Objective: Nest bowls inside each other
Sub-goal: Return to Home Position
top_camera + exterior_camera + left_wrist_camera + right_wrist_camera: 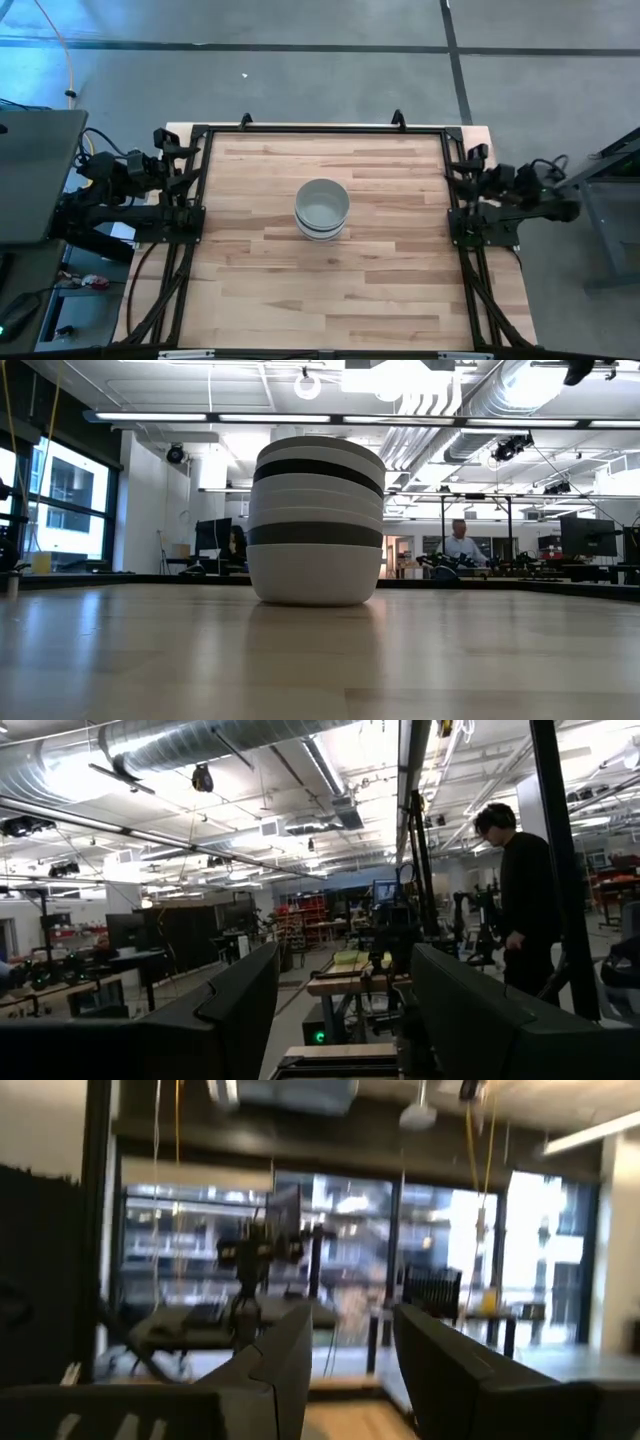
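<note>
the left gripper [345,948] is parted with nothing between its fingers. it looks out into the room from the left edge of the high view, where the left arm [130,185] sits folded beside the bench [300,290]. the right gripper [352,1308] is likewise parted and empty, and the right arm [510,190] sits folded at the right edge.

both are well apart from the stack of bowls [322,208], which stands alone in the centre of the high view. in the low view it fills the middle, its white, grey and black rims showing in bands.

the likeliest trouble is the stack itself. it is tall on one small base, and the upper rims look slightly uneven, so a bowl may not be fully seated. a knock to the bench or its black frame [320,130] could shift it. an arm sweeping inward would be the other cause, though nothing stands between the arms and their rest.

a person [525,890] stands right of centre in the left wrist view, off the bench. another person [461,543] sits far behind.
</note>
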